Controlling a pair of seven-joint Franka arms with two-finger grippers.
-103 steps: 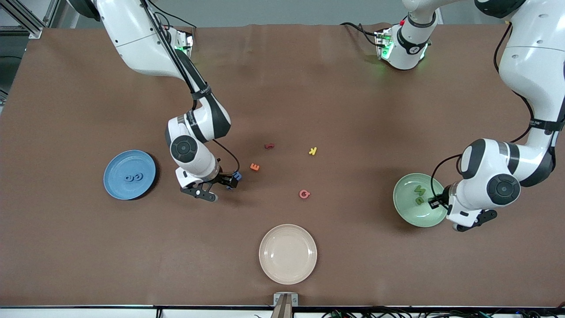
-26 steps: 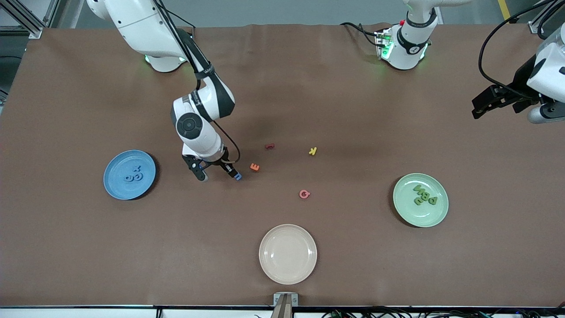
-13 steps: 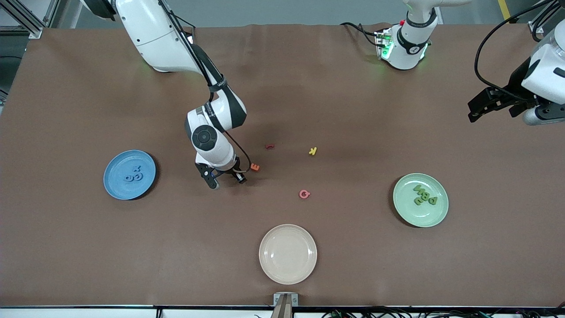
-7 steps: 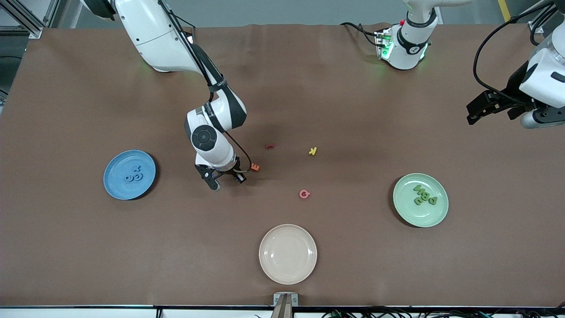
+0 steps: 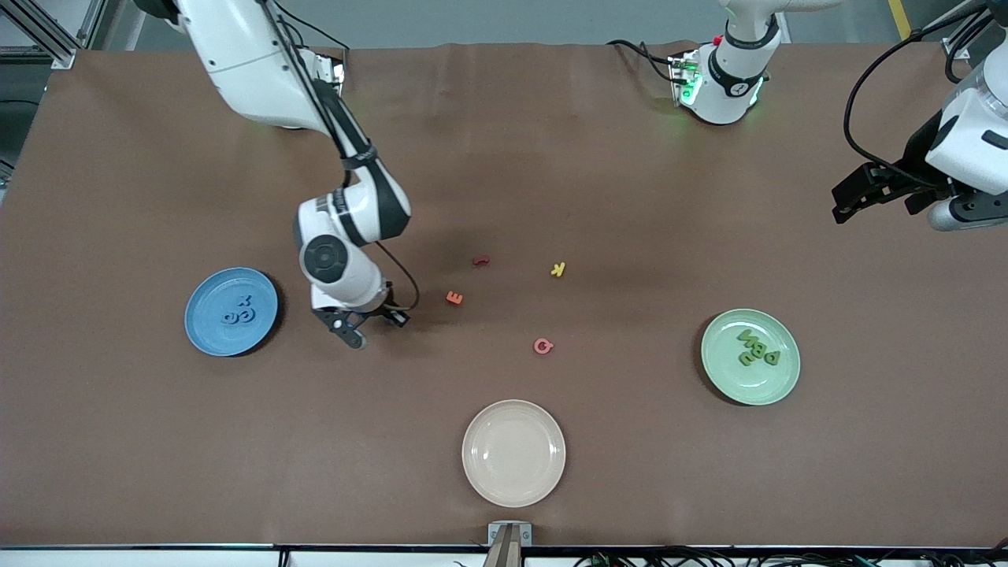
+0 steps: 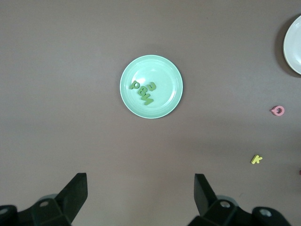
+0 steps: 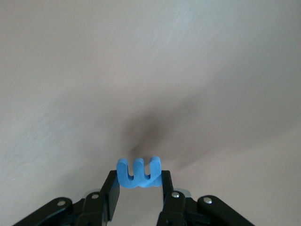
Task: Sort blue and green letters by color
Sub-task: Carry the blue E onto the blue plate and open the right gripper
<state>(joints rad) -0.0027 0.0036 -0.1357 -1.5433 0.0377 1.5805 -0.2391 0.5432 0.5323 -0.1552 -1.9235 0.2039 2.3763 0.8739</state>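
**Q:** One blue letter is held, is that right?

**A:** Yes. A blue letter (image 7: 139, 173), shaped like a W or an M, is pinched between the fingers of the right gripper (image 5: 370, 324), which hangs over bare brown table (image 5: 157, 441) between the blue plate (image 5: 203, 340) and the orange E (image 5: 454, 298).

**Q:** Where are the other blue letters?

**A:** Three blue letters (image 5: 238, 312) lie close together on the blue plate, toward the right arm's end of the table.

**Q:** And the green ones?

**A:** Four green letters (image 5: 756, 349) lie bunched on the pale green plate (image 5: 720, 374), toward the left arm's end. The left wrist view looks straight down on them.

**Q:** What is the left arm doing?

**A:** It waits, raised over the table's edge at its own end. The left gripper (image 5: 870, 191) has its jaws spread wide and holds nothing.

**Q:** What else is on the table?

**A:** A dark red letter (image 5: 481, 260) and a yellow K (image 5: 557, 269) lie near the middle. A pink letter (image 5: 543, 346), round with a hole, lies nearer the front camera than those. A cream plate (image 5: 476, 480) sits nearest the front camera.
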